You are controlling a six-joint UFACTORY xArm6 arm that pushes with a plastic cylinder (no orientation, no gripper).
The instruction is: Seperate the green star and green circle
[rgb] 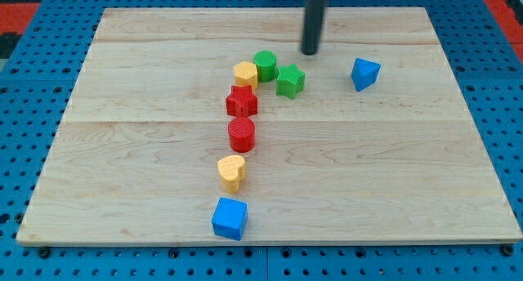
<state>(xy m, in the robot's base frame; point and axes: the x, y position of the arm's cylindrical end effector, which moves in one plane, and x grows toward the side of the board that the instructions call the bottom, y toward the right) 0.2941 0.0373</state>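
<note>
At the far side of the wooden desk, my tip is moving just right of and a bit beyond the green pair, not touching either one. No pincer on this rig, only the straight dark rod, so nothing to tell about anything being apart or clamped.

The green circle is the farther of the two, and the green star sits just to its right and a little nearer. They look like they're touching, or as close as makes no difference.

On the circle's left, pressed right up against it, is a yellow hexagon-ish block. Coming toward the near edge from there you get a loose line: red star just below the yellow one, then a red cylinder right next to that, then a yellow heart with a small gap, and finally a blue cube near the front edge.

Off to the right, well apart from everything, there's a blue triangle-ish block, roughly level with the green star. My tip is between that one and the greens, closer to the greens.
</note>
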